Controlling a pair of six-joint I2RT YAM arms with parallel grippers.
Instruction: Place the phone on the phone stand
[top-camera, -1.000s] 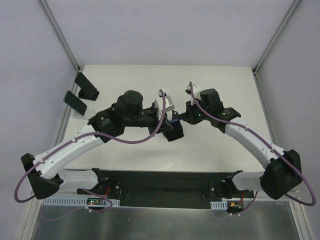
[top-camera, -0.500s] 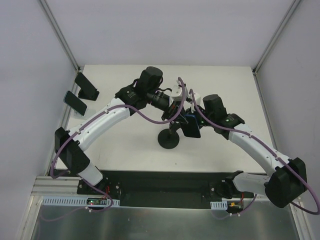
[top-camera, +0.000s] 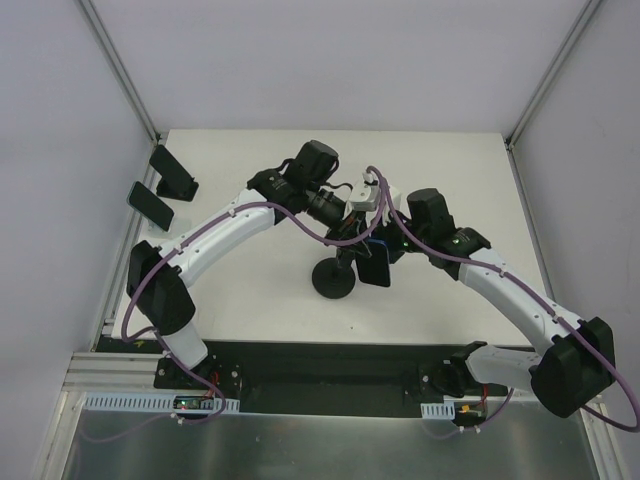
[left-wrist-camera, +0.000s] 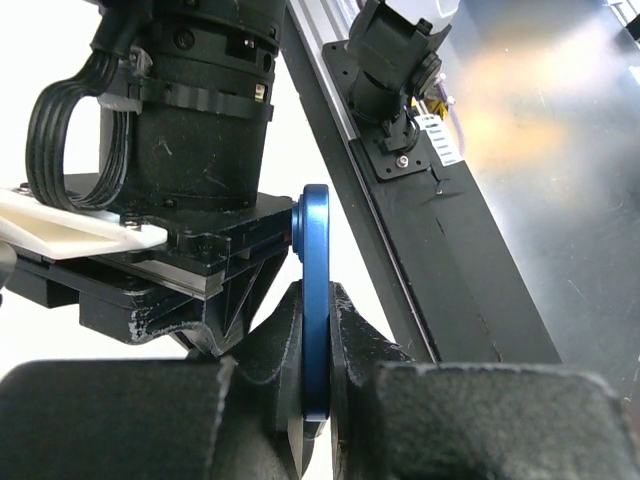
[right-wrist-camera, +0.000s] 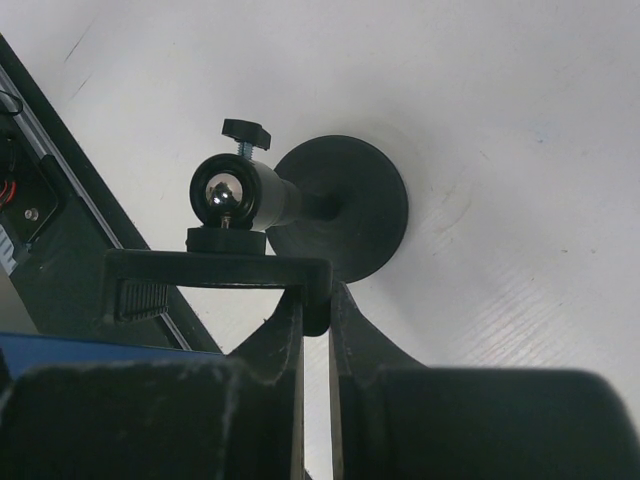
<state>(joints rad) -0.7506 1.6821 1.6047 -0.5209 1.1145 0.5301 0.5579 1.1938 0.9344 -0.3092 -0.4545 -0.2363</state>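
Open white worktop (top-camera: 460, 170) lies all round both pairs of jaws, with pale walls (top-camera: 60, 120) beyond its edges. The left jaws are clamped on the blue phone (left-wrist-camera: 315, 260), held edge-on, its short edge running straight out from them. The right jaws pinch the phone stand (right-wrist-camera: 345, 205) by its black cradle, its round base planted just beyond them on the worktop.

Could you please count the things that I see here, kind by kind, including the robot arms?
Robot arms: 2
Blue phone: 1
Phone stand, round base: 1
Dark flat items at the far left, too small to identify: 2
Total: 6
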